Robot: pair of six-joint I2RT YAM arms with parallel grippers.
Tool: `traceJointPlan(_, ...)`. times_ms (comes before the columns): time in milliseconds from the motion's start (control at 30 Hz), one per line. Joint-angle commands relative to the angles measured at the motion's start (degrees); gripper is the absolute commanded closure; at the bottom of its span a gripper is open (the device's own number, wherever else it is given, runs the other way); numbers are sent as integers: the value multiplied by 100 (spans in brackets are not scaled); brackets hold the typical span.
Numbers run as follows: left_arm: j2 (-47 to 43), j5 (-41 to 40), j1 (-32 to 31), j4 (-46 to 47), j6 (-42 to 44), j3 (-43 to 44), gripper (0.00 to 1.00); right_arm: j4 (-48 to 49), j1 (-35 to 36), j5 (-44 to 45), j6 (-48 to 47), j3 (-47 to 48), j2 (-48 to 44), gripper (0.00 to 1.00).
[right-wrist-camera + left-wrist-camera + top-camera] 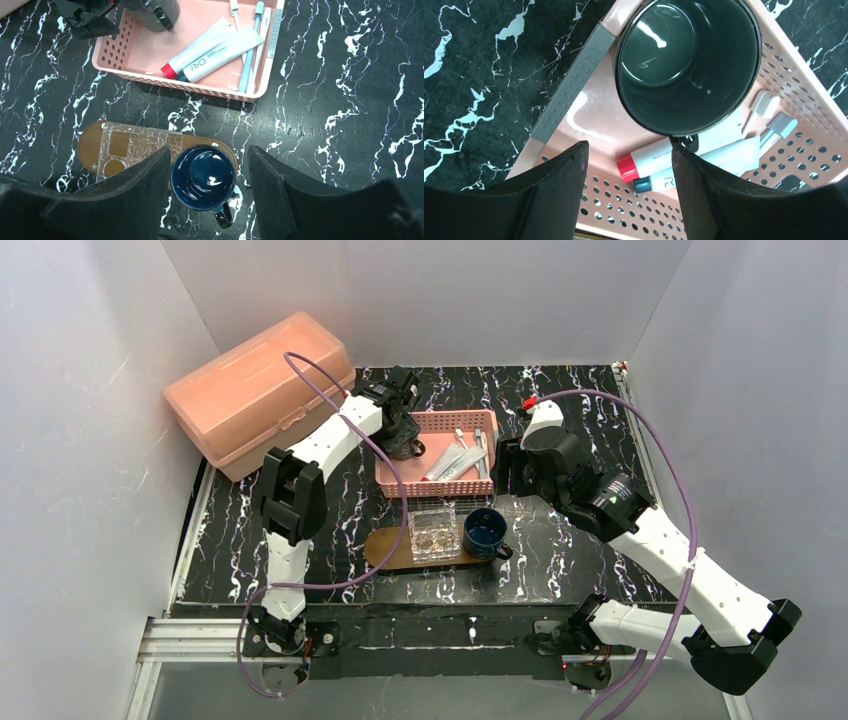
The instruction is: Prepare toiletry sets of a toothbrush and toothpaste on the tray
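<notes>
Left wrist view: the left gripper (629, 148) hangs over one end of the basket (804, 145). Its fingers (554, 200) are moderately apart and nothing is between them.
Cup: a dark cup (689, 65) sits in the basket just ahead of the left fingertips, its mouth towards the camera. Whether it touches them cannot be told.
Tubes: two tubes, one red-capped (651, 156) and one dark-capped (714, 160), lie side by side on the basket floor. They are below and just ahead of the left gripper, partly hidden by the cup.
Toothbrushes: the toothbrushes (764, 104) lie in the basket past the tubes, ahead and to the right of the left gripper.
Right wrist view: the right gripper (209, 149) hovers with its fingers apart, gripping nothing.
Mug: a blue mug (203, 177) stands upright directly beneath the right gripper, on the tray's right end.
Tray: the tray (90, 145) runs leftward from under the right gripper, on the black marbled table (340, 125).
Box: a clear box (135, 147) rests on the tray, just left of the mug.
Basket from the right gripper: it is ahead, near the tray but apart from it.
Top external view: a lidded orange case (255, 390) sits to the left of the left gripper.
</notes>
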Motion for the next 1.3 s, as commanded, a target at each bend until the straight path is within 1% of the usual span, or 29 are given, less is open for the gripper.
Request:
traceJointPlan(0, 143, -110, 96, -135, -238, 256, 40, -63, 15, -17, -93, -4, -124, 34)
traceJointPlan(233, 240, -49, 210, 43, -407, 192, 42, -102, 15, -15, -157, -64, -111, 33)
traceJointPlan(333, 151, 36, 231, 234, -445, 24, 43, -94, 15, -31, -173, -82, -73, 33)
traceJointPlan(467, -57, -43, 267, 446, -499, -238, 43, -77, 15, -75, -184, -82, -41, 33)
traceJointPlan(767, 50, 63, 380, 465, -566, -326, 43, -118, 15, -97, -166, -106, -53, 33)
traceJointPlan(1100, 272, 97, 415, 465, -347, -246, 59, -171, 15, -116, -111, -103, -53, 33)
traceJointPlan(1267, 341, 132, 425, 463, -157, -223, 70, -192, 15, -150, -105, -69, -11, 33)
